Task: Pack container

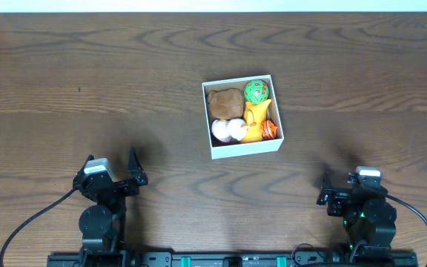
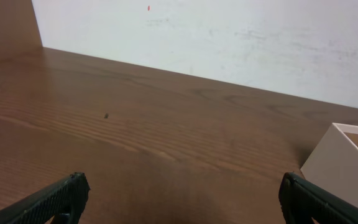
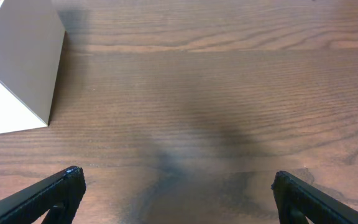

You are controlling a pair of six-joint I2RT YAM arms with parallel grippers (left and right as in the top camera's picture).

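The left tool (image 2: 182, 186) is raised at the near left edge of the counter (image 1: 65, 81). Its two fingers are spread wide and hold nothing. From it, the container (image 1: 245, 151) lies ahead and off to the right. In the left wrist view only a white corner of the container shows, at the far right edge. The bare wood between the two holds nothing to steer around.

The container stands near the middle of the counter, turned slightly off square to the counter's edges. As it is square, it has no long side to line up with. Packed close inside are a brown plush (image 1: 224, 102), a green ball (image 1: 256, 91), a yellow toy (image 1: 256, 113), a white and pink piece (image 1: 228, 130) and a small orange piece (image 1: 272, 131). No loose toy shows on the counter, so the packing looks done or nearly so.

The right tool (image 3: 179, 180) rests at the near right edge, released and empty, fingers wide apart. The container lies ahead of it and to its left, one white wall showing at the left of the right wrist view. This arm seems a little the nearer of the two, and its path to the container is also free.
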